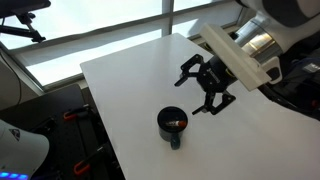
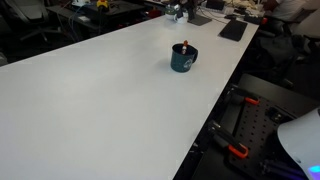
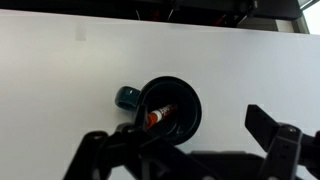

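Currently, in an exterior view, the tool (image 1: 207, 86) hangs open and empty near the mug (image 1: 173, 125) on the surface (image 1: 120, 80). In an exterior view the mug (image 2: 183, 58) sits near one edge, with wide room elsewhere. Wrist view: marker (image 3: 158, 115) inside; mug judged rigid, smooth, breakable; take rim or handle (image 3: 127, 97).

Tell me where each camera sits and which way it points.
Exterior view: high beside the table, looking down on the mug; shows the open gripper and the end of the arm.
Exterior view: low, off one end of the table, looking along it to the mug; no part of the robot shows clearly.
Wrist view: above the mug, looking straight down; the fingers frame the bottom edge.
Shared: all three show the mug on the white table.
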`<state>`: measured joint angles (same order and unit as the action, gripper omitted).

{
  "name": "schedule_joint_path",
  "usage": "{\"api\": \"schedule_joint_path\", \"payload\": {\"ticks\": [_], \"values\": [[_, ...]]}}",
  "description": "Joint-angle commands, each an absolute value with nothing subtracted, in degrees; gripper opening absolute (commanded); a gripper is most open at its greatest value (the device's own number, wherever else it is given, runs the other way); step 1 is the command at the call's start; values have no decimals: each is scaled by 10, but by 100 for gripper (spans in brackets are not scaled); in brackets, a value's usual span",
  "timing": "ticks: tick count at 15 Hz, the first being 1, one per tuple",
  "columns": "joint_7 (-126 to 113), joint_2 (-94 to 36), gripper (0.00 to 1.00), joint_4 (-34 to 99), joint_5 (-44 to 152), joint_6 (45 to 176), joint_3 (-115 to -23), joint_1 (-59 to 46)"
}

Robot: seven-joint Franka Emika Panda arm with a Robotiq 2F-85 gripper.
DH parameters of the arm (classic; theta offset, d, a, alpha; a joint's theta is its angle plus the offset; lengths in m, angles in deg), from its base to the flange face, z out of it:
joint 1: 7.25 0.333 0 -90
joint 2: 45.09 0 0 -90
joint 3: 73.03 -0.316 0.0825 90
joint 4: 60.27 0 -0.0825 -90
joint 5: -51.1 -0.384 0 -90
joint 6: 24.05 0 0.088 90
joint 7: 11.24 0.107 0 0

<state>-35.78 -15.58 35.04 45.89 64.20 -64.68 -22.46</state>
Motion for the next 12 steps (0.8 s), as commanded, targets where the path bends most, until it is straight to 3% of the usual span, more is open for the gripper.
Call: {"api": "schedule_joint_path", "payload": {"ticks": [1,12], "values": [[-355,-155,100,348,461,640,-658,-235],[-346,-110,100,332,455,635,-659,-249]]}}
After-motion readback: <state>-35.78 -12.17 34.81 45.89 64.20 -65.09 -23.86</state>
